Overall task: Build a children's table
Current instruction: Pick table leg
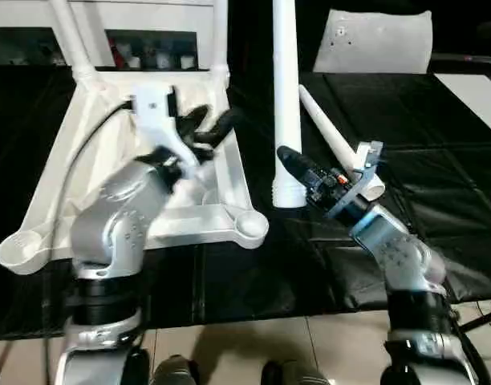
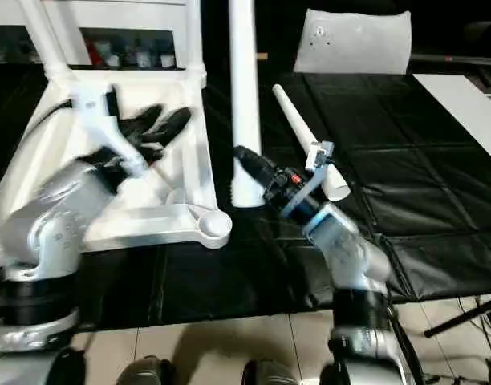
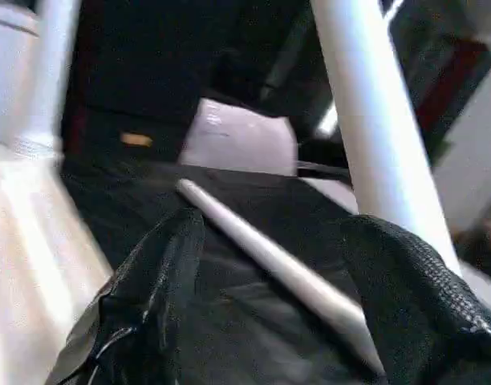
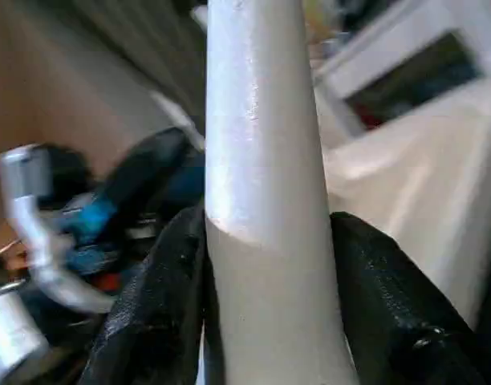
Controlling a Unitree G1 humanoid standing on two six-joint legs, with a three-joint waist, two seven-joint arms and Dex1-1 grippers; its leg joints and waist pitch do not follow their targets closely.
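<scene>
While right gripper (image 4: 265, 265) clamps upright leg (image 1: 286, 96), top cut off | left gripper (image 1: 204, 127) apart, blurred over tabletop (image 1: 229, 180)

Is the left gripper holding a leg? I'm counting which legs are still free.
No, the left gripper is open, its black fingers spread apart with nothing clamped between them; the lying leg sits beyond.

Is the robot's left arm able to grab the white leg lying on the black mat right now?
Probably not. The left gripper is open and empty over the tabletop, but the upright leg held by the right gripper stands before the lying leg.
</scene>
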